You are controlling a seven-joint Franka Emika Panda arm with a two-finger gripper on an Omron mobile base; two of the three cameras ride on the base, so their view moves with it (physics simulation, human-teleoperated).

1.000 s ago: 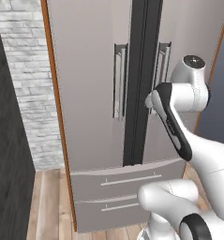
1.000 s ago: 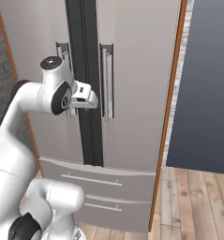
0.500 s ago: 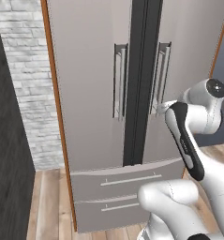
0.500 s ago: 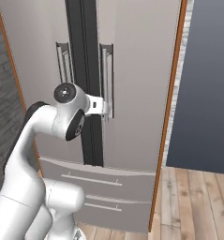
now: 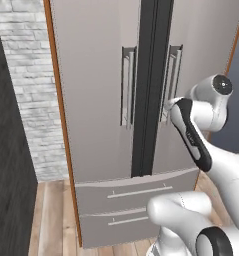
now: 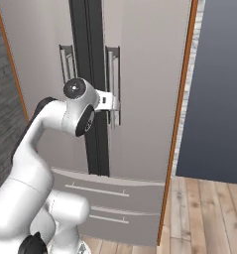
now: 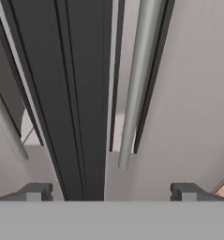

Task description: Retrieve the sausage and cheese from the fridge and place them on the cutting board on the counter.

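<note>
A pale brick wall (image 5: 28,90) stood far left of the fingers, a dark blue-grey wall (image 6: 216,99) to their right, and light wooden floorboards (image 6: 209,218) lay well below them.

The fridge (image 5: 101,75) top is cut off in both base views, its closed doors hiding the interior

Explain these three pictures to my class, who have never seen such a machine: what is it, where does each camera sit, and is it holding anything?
It is a white robot arm on a driving base, in a simulated kitchen. Two cameras ride on the base, behind the arm to its left and right; both look at the closed grey fridge. The third camera sits on the hand and looks along the end effector. Its two dark fingertips stand wide apart, open, holding nothing. Between and beyond them are the fridge's dark centre strip and the right door's bar handle, which the hand is close to.
</note>
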